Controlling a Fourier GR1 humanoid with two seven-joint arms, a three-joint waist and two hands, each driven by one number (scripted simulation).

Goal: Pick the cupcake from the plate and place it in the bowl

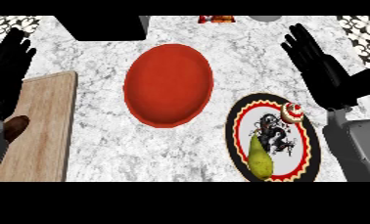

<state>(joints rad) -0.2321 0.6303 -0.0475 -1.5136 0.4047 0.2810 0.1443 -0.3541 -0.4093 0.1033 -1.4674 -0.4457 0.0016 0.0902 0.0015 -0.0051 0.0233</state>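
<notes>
Bright, even, diffuse light falls across the marble bench (94,66), with no side markedly brighter than another. The bowl (168,85) shows only soft shading: a paler red inside and a darker band along its lower outer wall. The pear (261,158) carries a mild yellow highlight low on its body. A faint grey sheen runs along the fingers of the right hand (318,71); the left hand (14,56) reads as flat black. Toward the right edge the plate (236,120) appears stretched, taller than wide.
</notes>
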